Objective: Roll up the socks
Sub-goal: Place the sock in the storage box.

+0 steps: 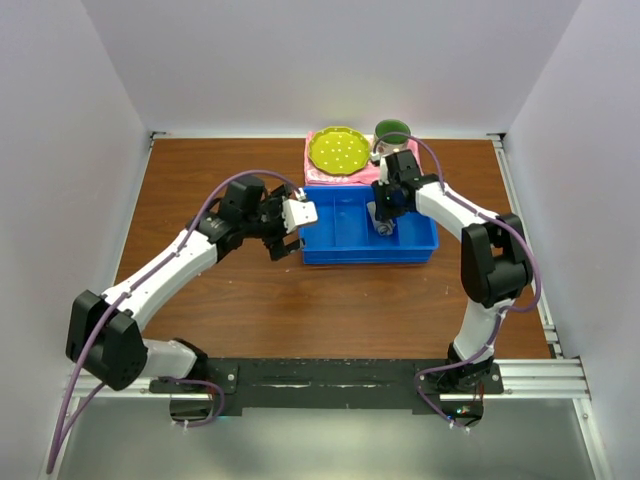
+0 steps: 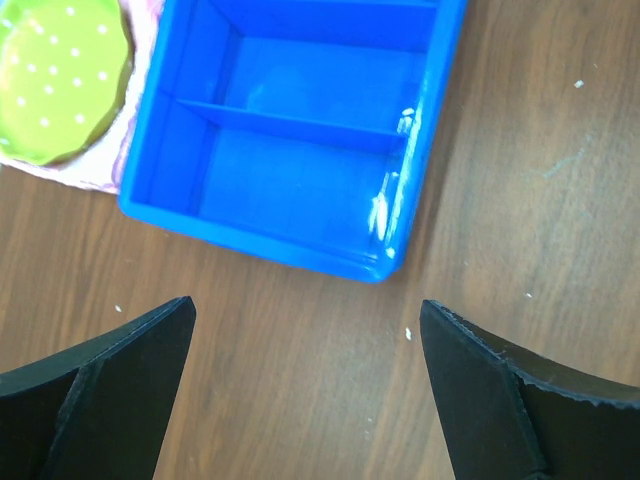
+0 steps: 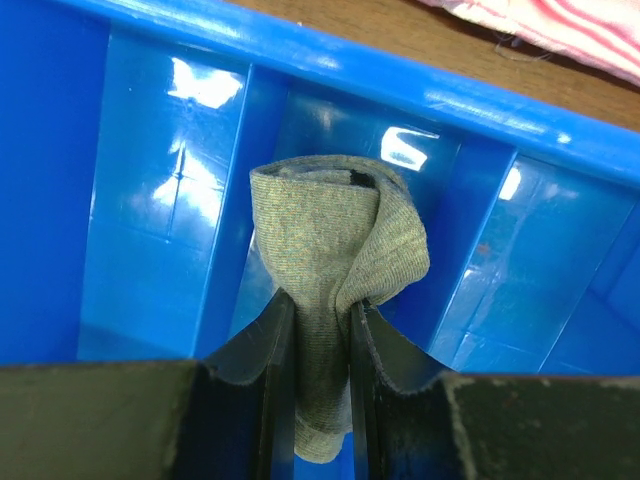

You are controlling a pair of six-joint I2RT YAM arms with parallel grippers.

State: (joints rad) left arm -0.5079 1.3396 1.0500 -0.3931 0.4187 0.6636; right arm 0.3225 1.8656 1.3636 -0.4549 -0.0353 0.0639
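Grey sock (image 3: pixel 335 250) clamped within right end effector (image 3: pixel 314 325), inside blue bin (image 3: pixel 150 150).

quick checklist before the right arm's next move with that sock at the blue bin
1. Right pincer gripping the sock: ok, shut on it.
2. Sock free of the blue bin dividers: cannot tell.
3. Sock rolled: cannot tell, it looks bunched.
4. Left pincer open and empty: ok.
5. Left pincer out of the bin: ok, it is over the table beside it.
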